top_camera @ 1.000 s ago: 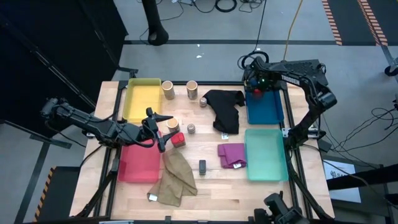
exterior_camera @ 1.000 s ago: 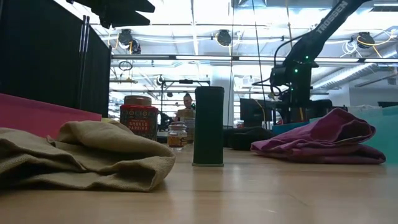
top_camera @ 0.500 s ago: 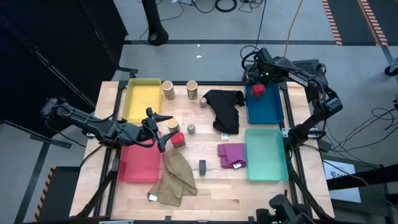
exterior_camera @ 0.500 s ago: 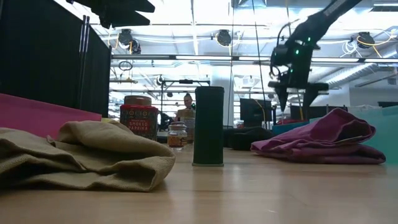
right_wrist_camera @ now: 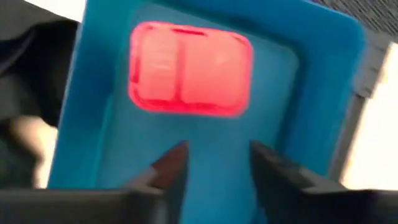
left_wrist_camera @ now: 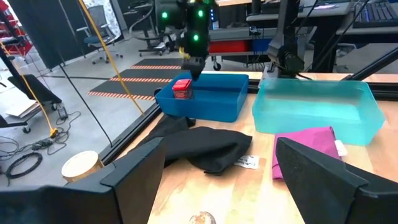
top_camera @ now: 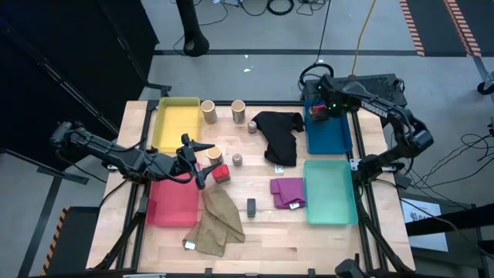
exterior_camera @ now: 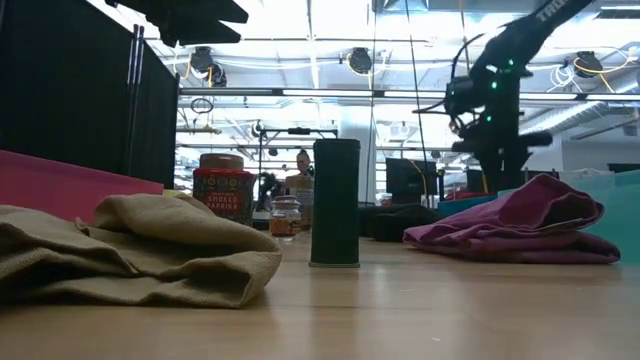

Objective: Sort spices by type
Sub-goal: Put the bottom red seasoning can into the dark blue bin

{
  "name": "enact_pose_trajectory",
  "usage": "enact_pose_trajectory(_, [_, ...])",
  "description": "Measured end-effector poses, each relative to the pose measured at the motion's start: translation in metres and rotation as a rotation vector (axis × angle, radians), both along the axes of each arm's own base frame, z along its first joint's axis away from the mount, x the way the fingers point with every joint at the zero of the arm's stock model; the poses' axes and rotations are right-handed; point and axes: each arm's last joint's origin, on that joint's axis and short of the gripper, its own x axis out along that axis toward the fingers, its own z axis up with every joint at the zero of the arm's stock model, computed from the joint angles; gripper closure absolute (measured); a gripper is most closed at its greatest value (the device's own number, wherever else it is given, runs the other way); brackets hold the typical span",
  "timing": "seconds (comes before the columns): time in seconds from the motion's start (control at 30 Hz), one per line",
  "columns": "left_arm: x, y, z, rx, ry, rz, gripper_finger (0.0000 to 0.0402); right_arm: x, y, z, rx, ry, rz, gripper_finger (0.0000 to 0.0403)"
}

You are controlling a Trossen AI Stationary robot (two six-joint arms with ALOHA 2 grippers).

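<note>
- Spices lie scattered over a pale wooden table [top_camera: 255, 232]: most stand between the trays and the cloths, and one red box [top_camera: 319, 110] already lies in the blue tray [top_camera: 328, 137], at its far end.
- The room behind is a workshop with a grey floor, loose cables, orange-and-black hazard stripes, and ceiling lights with pipework seen from table height.
- Four trays sit at the table's edges: yellow [top_camera: 176, 123] and red [top_camera: 171, 202] on the left, blue and teal [top_camera: 330, 193] on the right.
- Three cloths lie between them: black [top_camera: 279, 135], khaki [top_camera: 218, 220] and purple [top_camera: 287, 192].
- The right gripper [top_camera: 316, 106] hangs over the far end of the blue tray, just above the red box; its fingers [right_wrist_camera: 166, 163] stand a little apart and clasp nothing.
- The left gripper [top_camera: 202, 158] hovers near the table's middle left, fingers [left_wrist_camera: 134, 171] spread wide and empty, just beside a tan cylinder [top_camera: 214, 154] and a second red box [top_camera: 222, 173].
- Two more tan cylinders [top_camera: 209, 112] stand at the far edge beside the yellow tray.
- A dark grey block [top_camera: 252, 206] stands upright between the khaki and purple cloths.
- Two tiny grey jars [top_camera: 238, 159] stand near the black cloth.
- The red container [exterior_camera: 223, 192] seen from table height reads "SMOKED PAPRIKA"; the right arm carries the word "TROSSEN".
</note>
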Motion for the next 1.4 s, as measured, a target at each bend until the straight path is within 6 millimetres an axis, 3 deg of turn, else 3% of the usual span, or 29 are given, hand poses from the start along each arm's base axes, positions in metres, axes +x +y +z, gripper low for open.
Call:
enact_pose_trajectory(0.1, [0.0, 0.0, 0.0, 0.0, 0.0, 0.0, 0.0091, 0.001, -0.003, -0.016, -0.039, -0.023, 0.007, 0.0358])
enact_pose_trajectory(0.17, [0.0, 0.0, 0.0, 0.0, 0.0, 0.0, 0.0091, -0.001, -0.001, -0.023, -0.034, -0.017, 0.019, 0.0391])
enact_pose_trajectory(0.37, [0.0, 0.0, 0.0, 0.001, 0.0, 0.0, 0.0091, 0.002, 0.0, -0.031, -0.05, -0.066, 0.004, 0.0381])
enact_pose_trajectory(0.6, [0.0, 0.0, 0.0, 0.001, 0.0, 0.0, 0.0091, 0.018, -0.003, -0.028, -0.096, -0.241, 0.038, 0.04])
enact_pose_trajectory(1.0, [0.0, 0.0, 0.0, 0.001, 0.0, 0.0, 0.0091, 0.021, -0.001, -0.024, -0.104, -0.269, 0.053, 0.0402])
enact_pose_trajectory(1.17, [0.0, 0.0, 0.0, 0.0, -0.001, 0.0, 0.0091, 0.024, 0.022, -0.008, -0.08, -0.256, 0.134, 0.0402])
enact_pose_trajectory(1.4, [0.0, -0.001, 0.0, -0.038, -0.01, -0.035, 0.0091, 0.036, 0.09, 0.034, -0.178, -0.327, 0.368, 0.0403])
